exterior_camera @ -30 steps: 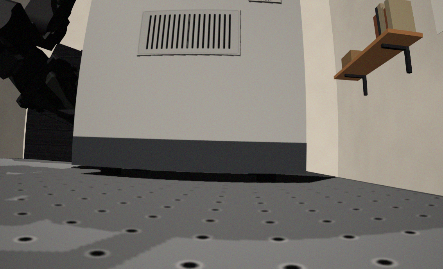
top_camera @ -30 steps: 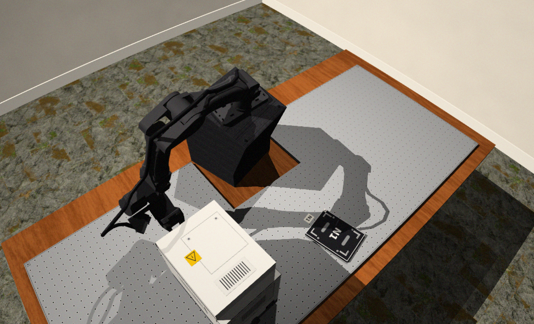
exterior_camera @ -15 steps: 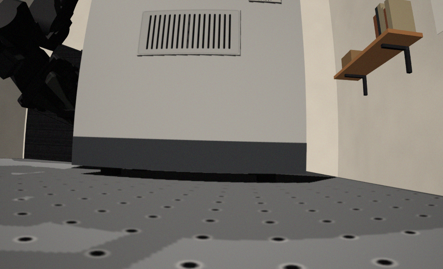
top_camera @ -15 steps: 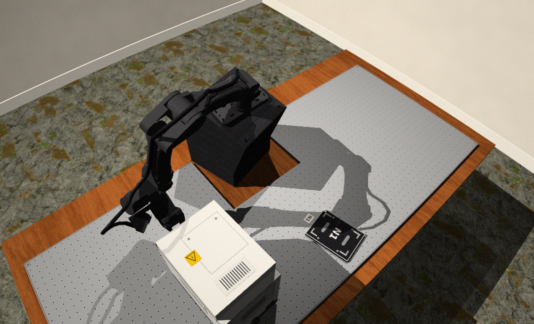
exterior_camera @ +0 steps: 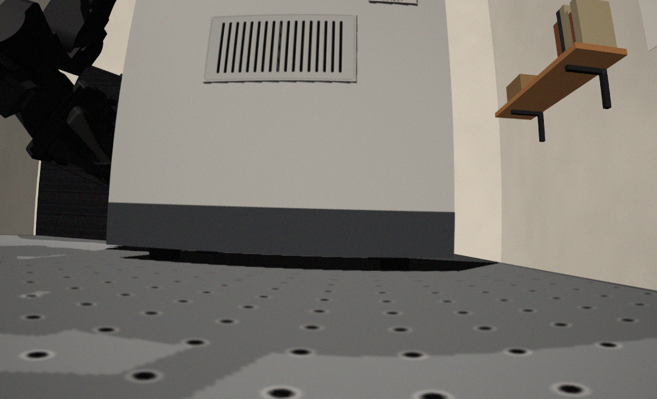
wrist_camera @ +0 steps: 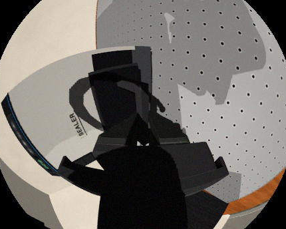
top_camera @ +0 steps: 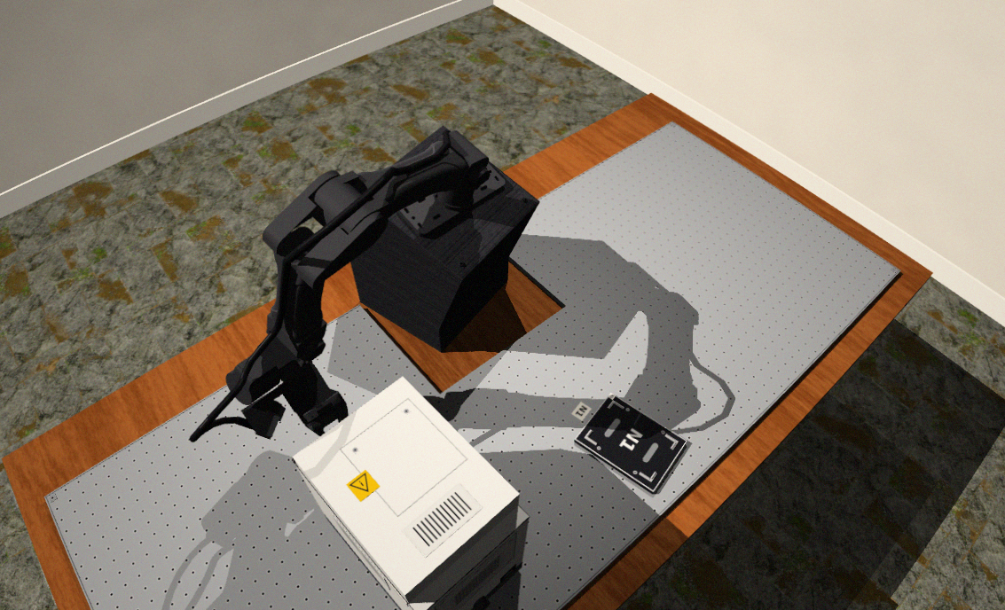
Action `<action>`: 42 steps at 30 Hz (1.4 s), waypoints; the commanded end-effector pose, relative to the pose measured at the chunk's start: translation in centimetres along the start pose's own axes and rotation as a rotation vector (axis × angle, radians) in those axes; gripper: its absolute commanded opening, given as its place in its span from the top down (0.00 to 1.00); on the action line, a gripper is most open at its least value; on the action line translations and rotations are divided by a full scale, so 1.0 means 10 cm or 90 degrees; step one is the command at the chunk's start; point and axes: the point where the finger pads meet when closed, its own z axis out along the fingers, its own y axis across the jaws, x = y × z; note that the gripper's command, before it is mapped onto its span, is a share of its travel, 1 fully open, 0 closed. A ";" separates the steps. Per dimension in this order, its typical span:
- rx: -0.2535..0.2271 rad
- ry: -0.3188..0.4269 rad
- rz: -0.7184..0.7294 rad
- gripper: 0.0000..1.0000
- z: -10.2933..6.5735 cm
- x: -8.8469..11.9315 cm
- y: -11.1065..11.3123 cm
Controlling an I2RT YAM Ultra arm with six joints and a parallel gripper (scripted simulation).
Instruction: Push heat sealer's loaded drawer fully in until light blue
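At the near-left part of the grey perforated metal counter stands the white box-shaped heat sealer, upright, its vented panel facing the exterior camera. The drawer sits in the sealer's far-left face, which is why the black jointed arm reaches down on that side and brings the tool right up against the casing. From the top view nothing of the drawer shows beyond the body, so it is judged to be in, or very nearly so; the seal sheet and sealing frame are hidden.

Wrist view: the tool is clamped on no handle; the dark loop is a shadow cast on the face lettered SEALER. Merely butting the drawer, not gripping a handle, lets the arm push the drawer in and hold it seated, but does not allow a pull-out if a fresh cycle is needed. A thin light strip along the casing edge reads mostly blue, with a small green patch at its near end; which colour counts as the status cannot be told.

Well to the right lies a flat black plate marked IN, untouched.
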 end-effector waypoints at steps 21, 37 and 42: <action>-0.031 0.013 -0.049 1.00 0.20 -0.05 0.35; -0.031 0.013 -0.049 1.00 0.20 -0.05 0.35; -0.031 0.013 -0.050 1.00 0.18 -0.08 0.29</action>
